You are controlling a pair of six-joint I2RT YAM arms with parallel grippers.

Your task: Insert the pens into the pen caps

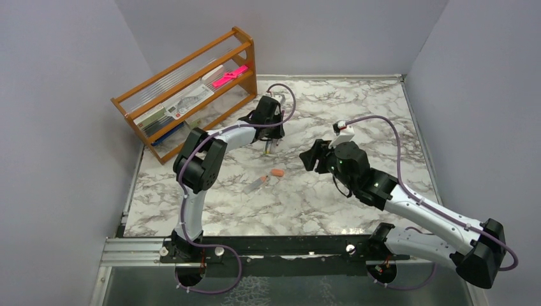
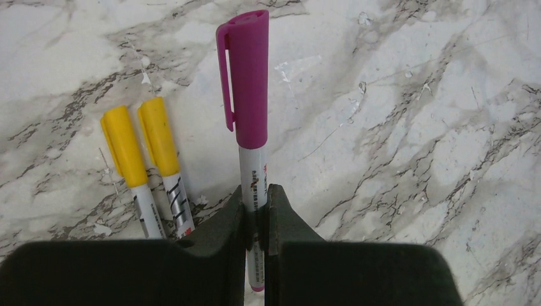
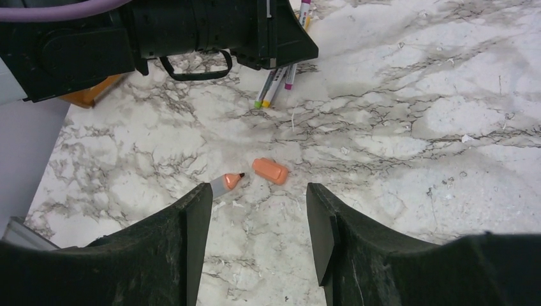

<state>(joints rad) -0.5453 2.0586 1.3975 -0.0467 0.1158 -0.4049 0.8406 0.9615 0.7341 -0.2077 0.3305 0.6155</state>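
Orange cap (image 3: 270,171) lies just beside uncapped orange pen (image 3: 226,183), counter (image 3: 446,127) middle. Right fingers (image 3: 191,236) open over both; we centre on cap, descend square. Left fingers (image 2: 226,233) clamp purple-capped pen (image 2: 245,83).

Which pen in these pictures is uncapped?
The orange-tipped pen lying beside the loose orange cap. The two yellow-capped pens and the magenta-capped pen in the left gripper wear caps.
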